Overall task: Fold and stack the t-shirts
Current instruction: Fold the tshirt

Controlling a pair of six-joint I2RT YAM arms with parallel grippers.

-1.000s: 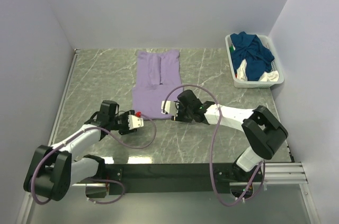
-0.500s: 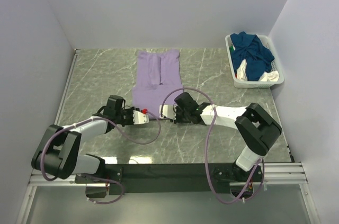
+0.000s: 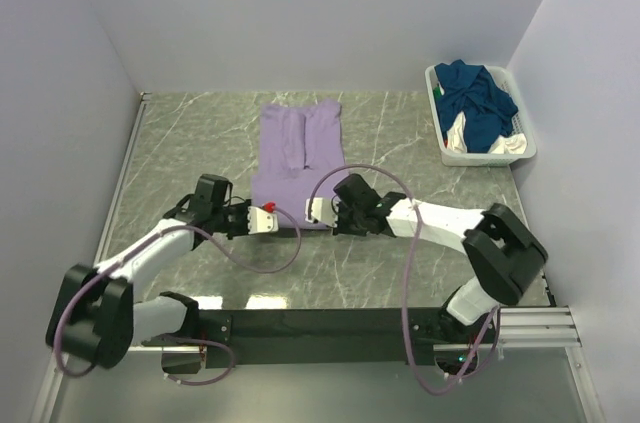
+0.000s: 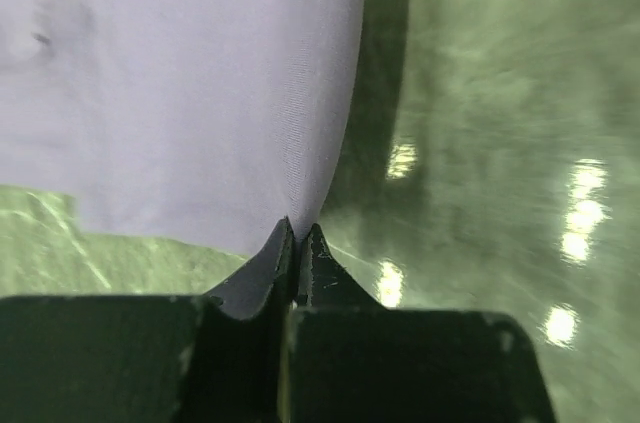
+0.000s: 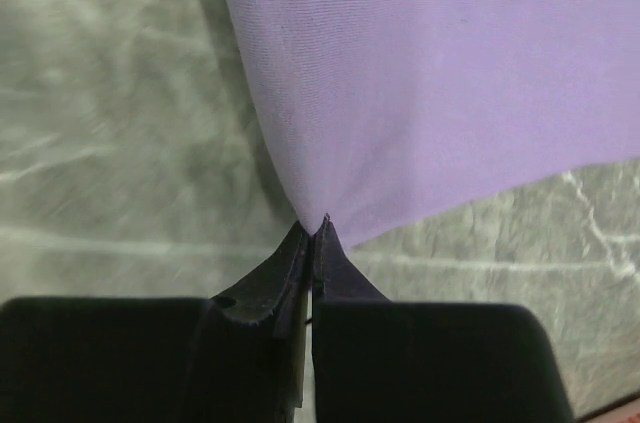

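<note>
A pale lilac t-shirt [image 3: 298,148] lies lengthwise on the marble table, sleeves folded in, its hem toward me. My left gripper [image 3: 275,216] is shut on the hem's near left corner; in the left wrist view the cloth [image 4: 200,83] rises from the pinched tips [image 4: 298,233]. My right gripper [image 3: 308,211] is shut on the near right corner, where the lilac cloth [image 5: 440,73] pulls to a point between the tips [image 5: 318,226]. Dark teal-blue and white t-shirts [image 3: 476,103] are heaped in the basket.
A white plastic basket [image 3: 439,128] stands at the back right against the wall. Walls close in the table [image 3: 200,143] on the left, back and right. Purple cables loop from both arms over the near table. The black mounting rail [image 3: 330,326] runs along the front edge.
Both grippers stayed at the lilac shirt's near hem corners and shut on them. The hem looks slightly drawn up and narrowed.
</note>
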